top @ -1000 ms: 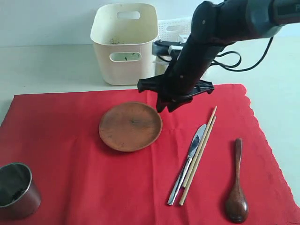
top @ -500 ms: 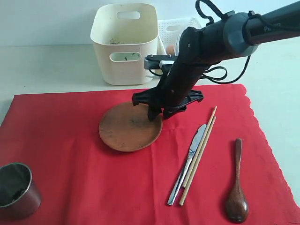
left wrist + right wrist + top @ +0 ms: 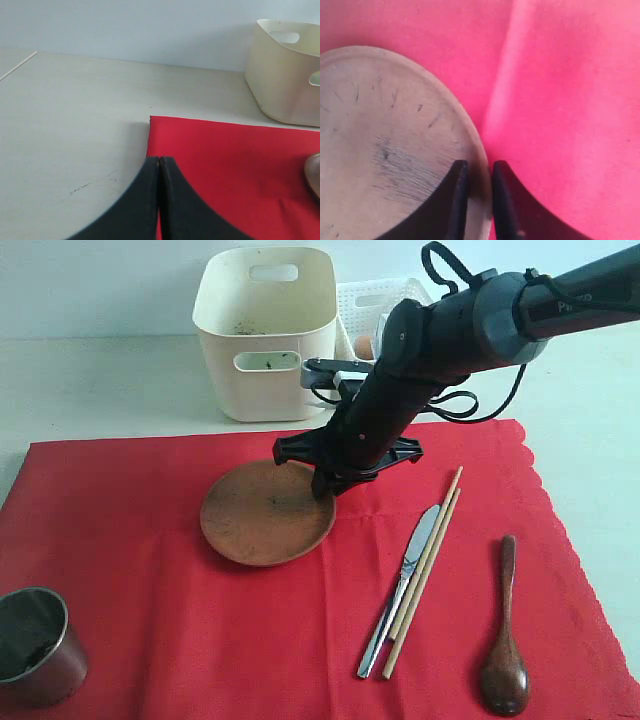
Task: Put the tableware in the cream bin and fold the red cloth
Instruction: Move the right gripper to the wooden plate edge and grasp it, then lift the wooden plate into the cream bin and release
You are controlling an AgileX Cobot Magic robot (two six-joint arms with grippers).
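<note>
Right claw (image 3: 479, 167) pinches the thin rim of the round brown plate (image 3: 260, 515), jaws nearly together; so shallow a bite may let it tilt and slip when lifted.

The red cloth (image 3: 140, 530) is a plain bright red with no print. On it the round brown plate (image 3: 262, 520) is a warm reddish brown, its face marked with fine dark scratches and a greyish scuffed patch. The steel cup (image 3: 50, 675) at the near left is dull silver-grey, dark inside. The table knife (image 3: 420, 535) is shiny silver, the chopsticks (image 3: 452, 490) pale tan wood, the spoon (image 3: 504, 665) a glossy dark brown. The cream bin (image 3: 262, 315) is pale cream with dark green specks inside; the lattice basket (image 3: 380, 295) to its right is white. The right claw (image 3: 480, 167) and the left claw (image 3: 159, 161) are both matt black. The counter (image 3: 100, 390) is a pale greyish beige
</note>
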